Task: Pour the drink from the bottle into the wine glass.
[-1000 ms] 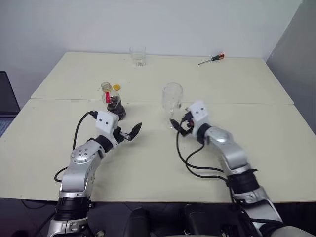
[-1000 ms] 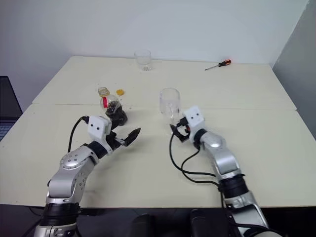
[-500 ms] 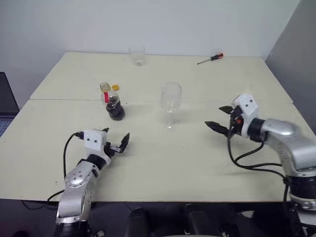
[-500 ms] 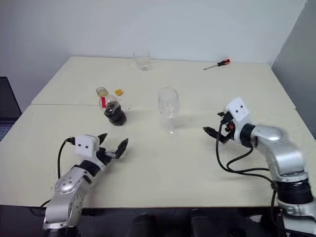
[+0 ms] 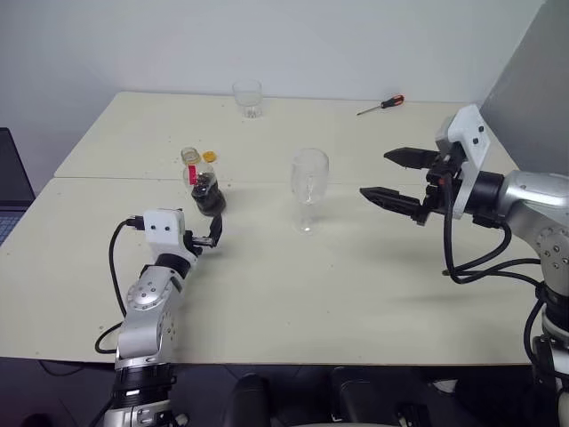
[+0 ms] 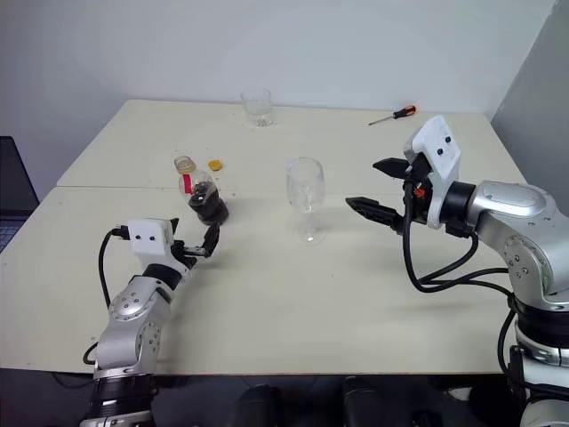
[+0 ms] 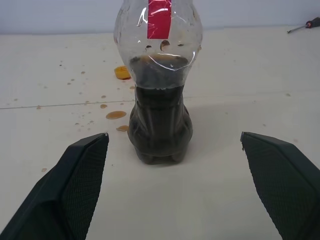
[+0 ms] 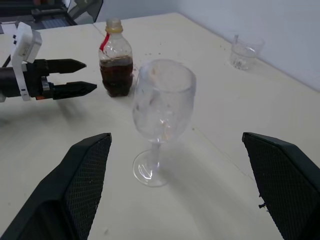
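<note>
squat bottle (image 7: 159, 100) half full, uncapped

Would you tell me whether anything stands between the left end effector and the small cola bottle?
Nothing visible does: the open left end effector faces the small clear plastic bottle over bare cream table.

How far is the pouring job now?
Done: the yellow cap lies off the bottle. In hand: nothing; the open left end effector faces the bottle, and the open right end effector hovers beside the wine glass. Left: grasping, pouring; the glass looks empty.
</note>
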Available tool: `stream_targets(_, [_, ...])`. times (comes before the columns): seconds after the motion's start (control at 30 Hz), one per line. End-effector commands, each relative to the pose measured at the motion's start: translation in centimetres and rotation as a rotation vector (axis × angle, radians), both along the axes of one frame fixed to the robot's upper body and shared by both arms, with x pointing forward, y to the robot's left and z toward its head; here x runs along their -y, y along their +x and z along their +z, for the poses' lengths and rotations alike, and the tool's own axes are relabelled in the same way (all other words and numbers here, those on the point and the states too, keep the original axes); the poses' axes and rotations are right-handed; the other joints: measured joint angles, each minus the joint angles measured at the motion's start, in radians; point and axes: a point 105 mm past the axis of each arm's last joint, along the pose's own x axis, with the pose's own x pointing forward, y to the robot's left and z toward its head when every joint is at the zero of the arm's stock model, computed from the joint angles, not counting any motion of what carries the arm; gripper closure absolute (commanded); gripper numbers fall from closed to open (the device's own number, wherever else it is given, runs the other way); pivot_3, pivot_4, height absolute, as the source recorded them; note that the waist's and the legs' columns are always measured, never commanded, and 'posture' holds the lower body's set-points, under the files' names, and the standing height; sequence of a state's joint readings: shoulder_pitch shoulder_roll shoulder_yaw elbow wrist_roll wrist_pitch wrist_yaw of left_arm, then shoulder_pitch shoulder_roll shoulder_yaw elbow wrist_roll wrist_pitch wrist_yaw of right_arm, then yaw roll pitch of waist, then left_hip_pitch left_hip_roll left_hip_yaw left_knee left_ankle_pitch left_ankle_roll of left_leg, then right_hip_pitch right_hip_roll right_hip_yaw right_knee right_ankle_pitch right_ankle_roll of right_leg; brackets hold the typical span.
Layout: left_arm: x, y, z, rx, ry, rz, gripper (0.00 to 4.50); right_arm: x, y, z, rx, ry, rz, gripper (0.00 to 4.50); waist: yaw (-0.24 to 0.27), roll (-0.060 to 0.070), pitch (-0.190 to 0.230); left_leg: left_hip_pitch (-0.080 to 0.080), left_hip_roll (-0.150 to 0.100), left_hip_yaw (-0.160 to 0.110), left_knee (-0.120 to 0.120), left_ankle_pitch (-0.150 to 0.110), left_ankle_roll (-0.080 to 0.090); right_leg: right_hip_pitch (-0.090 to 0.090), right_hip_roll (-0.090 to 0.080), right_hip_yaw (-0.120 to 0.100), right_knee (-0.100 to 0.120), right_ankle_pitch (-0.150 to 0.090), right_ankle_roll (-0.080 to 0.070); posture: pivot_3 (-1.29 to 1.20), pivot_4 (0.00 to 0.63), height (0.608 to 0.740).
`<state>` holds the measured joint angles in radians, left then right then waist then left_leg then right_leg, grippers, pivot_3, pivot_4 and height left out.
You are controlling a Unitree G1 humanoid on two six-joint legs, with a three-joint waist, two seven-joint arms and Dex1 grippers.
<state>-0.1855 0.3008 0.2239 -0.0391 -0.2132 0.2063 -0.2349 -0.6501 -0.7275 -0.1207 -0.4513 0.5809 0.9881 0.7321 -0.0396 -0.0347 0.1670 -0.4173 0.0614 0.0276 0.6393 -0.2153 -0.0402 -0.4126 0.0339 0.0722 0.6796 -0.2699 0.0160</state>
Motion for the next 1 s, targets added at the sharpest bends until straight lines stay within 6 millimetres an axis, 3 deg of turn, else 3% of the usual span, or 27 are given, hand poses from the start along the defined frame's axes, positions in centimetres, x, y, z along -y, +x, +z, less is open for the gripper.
stream_targets(0.03, [-0.7,0.6,2.1,0.07,0.022,0.042,0.0,-0.3,-0.2,1.7,0.078,-0.013,0.002,0.03,0.0,0.0,0.0,0.0,0.0,0.0,0.0,0.0,0.0,0.0,0.0,0.0,0.0,0.0,0.0,0.0,0.15,0.74])
stream_targets(0.37, [-0.4,2.9,1.6,-0.034,0.097,0.043,0.0,-0.1,0.6,1.8,0.095,-0.058,-0.023,0.03,0.004,0.0,0.0,0.0,0.0,0.0,0.0,0.0,0.0,0.0,0.0,0.0,0.0,0.0,0.0,0.0,0.15,0.74])
stream_targets(1.0, [0.2,5.9,3.3,0.016,0.115,0.022,0.0,0.1,1.1,1.6,0.09,-0.079,-0.066,0.03,0.007,-0.001,0.001,0.0,0.0,0.0,0.0,0.0,0.0,0.0,0.0,0.0,0.0,0.0,0.0,0.0,0.15,0.74])
